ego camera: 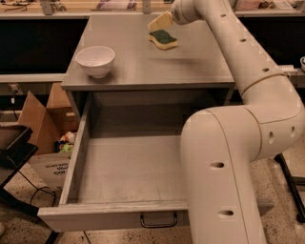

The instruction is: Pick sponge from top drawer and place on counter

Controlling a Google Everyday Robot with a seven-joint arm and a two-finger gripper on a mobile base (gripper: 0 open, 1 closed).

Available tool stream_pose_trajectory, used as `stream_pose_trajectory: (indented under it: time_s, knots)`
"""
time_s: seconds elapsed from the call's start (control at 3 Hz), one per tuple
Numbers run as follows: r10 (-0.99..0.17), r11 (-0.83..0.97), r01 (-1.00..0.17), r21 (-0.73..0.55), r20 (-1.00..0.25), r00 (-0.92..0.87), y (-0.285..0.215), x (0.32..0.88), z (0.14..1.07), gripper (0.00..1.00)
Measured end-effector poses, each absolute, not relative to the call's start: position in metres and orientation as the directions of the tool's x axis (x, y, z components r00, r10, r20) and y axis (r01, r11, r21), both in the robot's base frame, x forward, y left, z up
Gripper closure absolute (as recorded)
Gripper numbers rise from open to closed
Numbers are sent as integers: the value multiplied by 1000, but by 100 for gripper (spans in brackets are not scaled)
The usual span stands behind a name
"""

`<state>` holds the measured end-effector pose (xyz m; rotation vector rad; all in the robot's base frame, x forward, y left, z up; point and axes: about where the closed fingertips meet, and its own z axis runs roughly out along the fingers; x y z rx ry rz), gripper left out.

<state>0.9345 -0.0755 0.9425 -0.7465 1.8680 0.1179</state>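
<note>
The sponge (pixel 163 38), dark green on top with yellow foam below, lies flat on the counter (pixel 143 66) near its far right part. My gripper (pixel 161 24) hovers just above and behind the sponge; one cream-yellow pad (pixel 160 21) shows, open and clear of the sponge. The top drawer (pixel 114 215) is pulled out wide below the counter and its inside shows nothing in it. My arm reaches from the lower right up over the drawer's right side and hides that part.
A white bowl (pixel 96 60) stands on the counter's left front. A cardboard box (pixel 45 119) with clutter sits on the floor left of the cabinet, with a black stand (pixel 12 145) beside it. A pale workbench (pixel 95 5) runs behind.
</note>
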Motion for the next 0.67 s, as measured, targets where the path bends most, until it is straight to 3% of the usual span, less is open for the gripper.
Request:
stream_pose_trajectory:
  time_s: [0.33,0.67]
  knots:
    - [-424,779,-566,-271,-892,-156,-73,918,988,0]
    - [-391,799,-516,-308,-919,-56,-100,888,1055,0]
